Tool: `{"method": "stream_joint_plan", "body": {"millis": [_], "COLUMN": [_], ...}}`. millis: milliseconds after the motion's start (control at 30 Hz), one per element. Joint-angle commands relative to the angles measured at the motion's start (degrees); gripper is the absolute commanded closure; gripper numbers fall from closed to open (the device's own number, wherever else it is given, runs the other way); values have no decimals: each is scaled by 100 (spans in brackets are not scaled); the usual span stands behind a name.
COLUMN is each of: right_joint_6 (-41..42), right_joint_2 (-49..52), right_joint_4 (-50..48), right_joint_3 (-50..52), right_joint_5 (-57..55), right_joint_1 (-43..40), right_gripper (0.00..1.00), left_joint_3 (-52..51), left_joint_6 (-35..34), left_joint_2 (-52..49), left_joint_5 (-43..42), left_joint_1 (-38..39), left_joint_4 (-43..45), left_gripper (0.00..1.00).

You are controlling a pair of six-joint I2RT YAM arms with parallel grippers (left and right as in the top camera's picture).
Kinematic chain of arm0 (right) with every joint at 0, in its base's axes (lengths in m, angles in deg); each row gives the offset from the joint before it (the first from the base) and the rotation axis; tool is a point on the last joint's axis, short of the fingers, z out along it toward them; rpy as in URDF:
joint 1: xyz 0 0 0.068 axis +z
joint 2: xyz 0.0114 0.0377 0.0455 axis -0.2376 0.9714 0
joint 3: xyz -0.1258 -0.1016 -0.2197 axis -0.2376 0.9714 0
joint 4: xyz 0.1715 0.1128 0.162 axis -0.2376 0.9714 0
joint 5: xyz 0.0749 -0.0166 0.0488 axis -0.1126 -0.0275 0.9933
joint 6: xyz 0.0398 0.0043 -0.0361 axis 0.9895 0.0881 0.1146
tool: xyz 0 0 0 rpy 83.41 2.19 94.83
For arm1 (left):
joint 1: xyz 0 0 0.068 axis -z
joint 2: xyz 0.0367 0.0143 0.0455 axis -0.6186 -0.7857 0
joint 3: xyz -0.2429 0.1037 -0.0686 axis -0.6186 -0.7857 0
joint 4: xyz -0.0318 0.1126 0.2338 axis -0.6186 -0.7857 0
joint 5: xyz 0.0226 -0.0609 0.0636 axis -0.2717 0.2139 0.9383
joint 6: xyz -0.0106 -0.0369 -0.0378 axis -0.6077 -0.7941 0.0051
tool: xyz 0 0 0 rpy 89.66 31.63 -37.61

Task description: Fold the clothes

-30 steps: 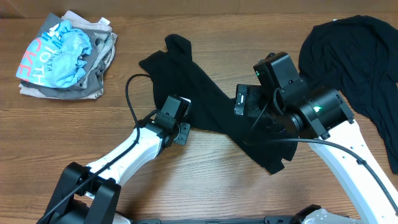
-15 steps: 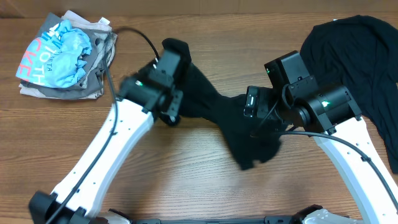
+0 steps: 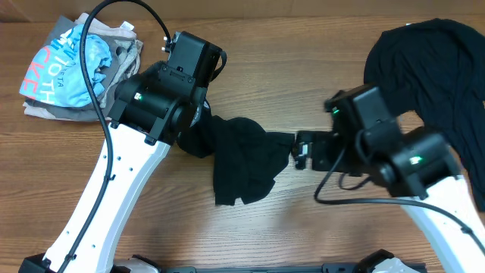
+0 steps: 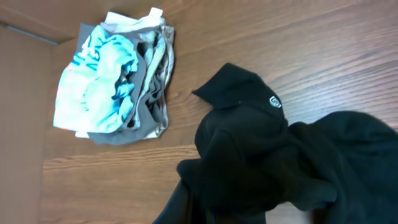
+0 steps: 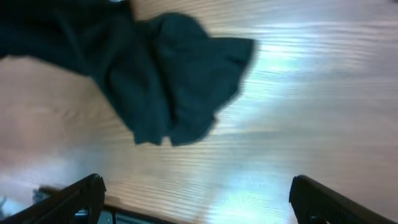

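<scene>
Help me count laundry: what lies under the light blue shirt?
Beneath the light blue shirt, grey clothes show; their number and anything below is covered.

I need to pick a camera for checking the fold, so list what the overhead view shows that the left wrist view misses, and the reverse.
Only overhead: a second black T-shirt spread at the far right, the left arm, the right arm, and the right hand, open beside the crumpled black T-shirt. Only left wrist: the small white logo on that shirt. Both: the crumpled shirt, the pile of light blue and grey clothes and the wooden table.
</scene>
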Motion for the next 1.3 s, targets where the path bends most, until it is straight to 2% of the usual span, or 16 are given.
{"method": "stream_joint_plan", "body": {"millis": [0, 233, 300, 400, 533, 733, 800, 867, 933, 1100, 1267], "right_joint_6": [-57, -59, -90, -560, -964, -962, -957, -957, -964, -1558, -1742], "right_joint_2": [74, 199, 339, 680, 1397, 1976, 1996, 2000, 2004, 2046, 2124], "right_joint_4": [-789, -3128, -3552, -3888, -4352, -4459, -4516, -4616, -4695, -4723, -4743], "right_joint_3": [1021, 2540, 2704, 2712, 2712, 2708, 2708, 2708, 2708, 2708, 2708], "right_joint_5": [553, 496, 149, -525, -1036, -1134, -1130, -1062, -964, -236, 225], "right_joint_1": [656, 1661, 1860, 2057, 2052, 1847, 1731, 1604, 1512, 1447, 1447], "right_gripper": [2, 8, 10, 10, 13, 17, 23, 36, 42, 43, 46], "left_joint_3": [151, 151, 151, 151, 151, 151, 151, 151, 151, 151, 149], "left_joint_6": [79, 61, 61, 59, 61, 61, 61, 63, 63, 83, 79], "left_joint_2": [85, 85, 85, 85, 85, 85, 85, 85, 85, 85, 85], "left_joint_5": [0, -44, -146, -264, -393, -407, -407, -407, -404, -404, -431], "left_joint_1": [-35, -35, -35, -35, -35, -35, -35, -35, -35, -37, -35], "left_joint_4": [109, 234, 297, 431, 529, 511, 511, 514, 514, 514, 507], "left_gripper": [96, 96, 96, 96, 96, 96, 96, 96, 96, 96, 96]}}
